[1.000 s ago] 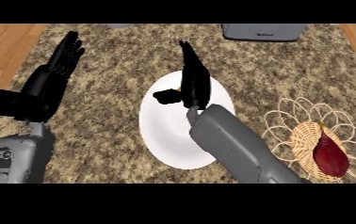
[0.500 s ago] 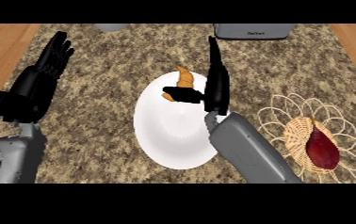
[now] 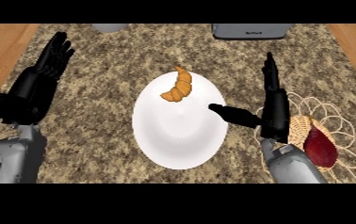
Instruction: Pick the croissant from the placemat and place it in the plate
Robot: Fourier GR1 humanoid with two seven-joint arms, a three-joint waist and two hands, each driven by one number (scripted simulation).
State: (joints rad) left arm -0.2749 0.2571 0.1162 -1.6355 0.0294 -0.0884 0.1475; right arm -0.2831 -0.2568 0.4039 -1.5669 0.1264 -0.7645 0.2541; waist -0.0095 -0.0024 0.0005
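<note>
The right robot hand [image 3: 274,108] is seen at about 3 o'clock from the plate [image 3: 179,138], with its fingers held straight and pointing toward 12 o'clock and its thumb stretched out toward 9 o'clock, the thumb tip reaching over the plate's right rim. Nothing is held in it; it is spread and empty. The croissant [image 3: 179,87] is set apart from this hand, at about 10 o'clock from the thumb tip. It lies on the plate's upper part, near the rim at 12 o'clock, with one pointed end reaching past the rim toward 12 o'clock.

The white plate is placed on the speckled desk [image 3: 111,63], roughly at the middle of the view. At about 4 o'clock from the plate, just beside the right forearm, a woven placemat [image 3: 314,106] is seen, and a dark red item [image 3: 320,148] is laid on it.

The left robot hand [image 3: 40,84] is shown at the view's left edge, at 9 o'clock from the plate and well apart from it, fingers straight and up, resting and empty.

At the desk's far edge, a grey appliance [image 3: 252,30] is found at 1 o'clock and a pale round object [image 3: 110,28] at 11 o'clock.
</note>
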